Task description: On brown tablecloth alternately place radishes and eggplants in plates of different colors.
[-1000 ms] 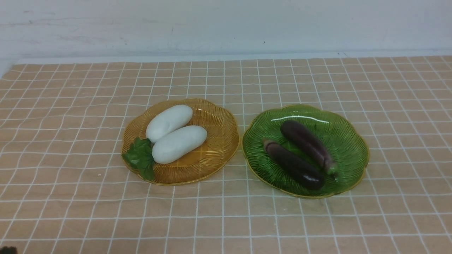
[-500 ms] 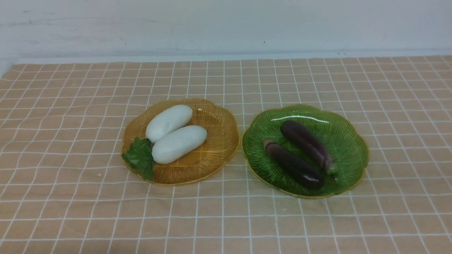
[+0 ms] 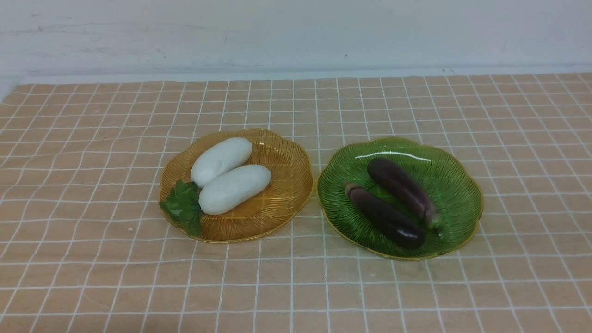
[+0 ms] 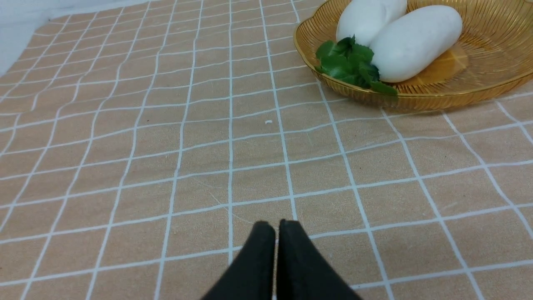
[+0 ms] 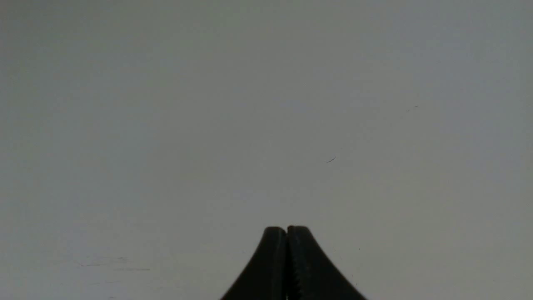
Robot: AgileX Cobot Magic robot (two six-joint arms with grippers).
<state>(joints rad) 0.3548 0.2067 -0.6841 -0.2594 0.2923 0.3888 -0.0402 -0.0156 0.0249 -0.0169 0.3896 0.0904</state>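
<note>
On the brown tablecloth (image 3: 92, 185) stand two plates side by side. The amber-yellow plate (image 3: 286, 185) holds two white radishes (image 3: 222, 159) (image 3: 235, 188), their green leaves (image 3: 184, 206) at its near-left rim. The green plate (image 3: 455, 185) holds two dark purple eggplants (image 3: 401, 185) (image 3: 384, 216). In the left wrist view my left gripper (image 4: 277, 225) is shut and empty over bare cloth, well short of the amber plate (image 4: 491, 46) and its radishes (image 4: 416, 41). My right gripper (image 5: 286, 230) is shut and empty, facing a plain grey surface. Neither gripper shows in the front view.
A pale wall (image 3: 296, 32) runs along the cloth's far edge. Open cloth lies in front of both plates and to either side of them. A tiny white speck (image 4: 268, 122) lies on the cloth near the amber plate.
A dark bit of the left arm at the front view's lower left corner has gone out of view. Plates, radishes and eggplants have not moved.
</note>
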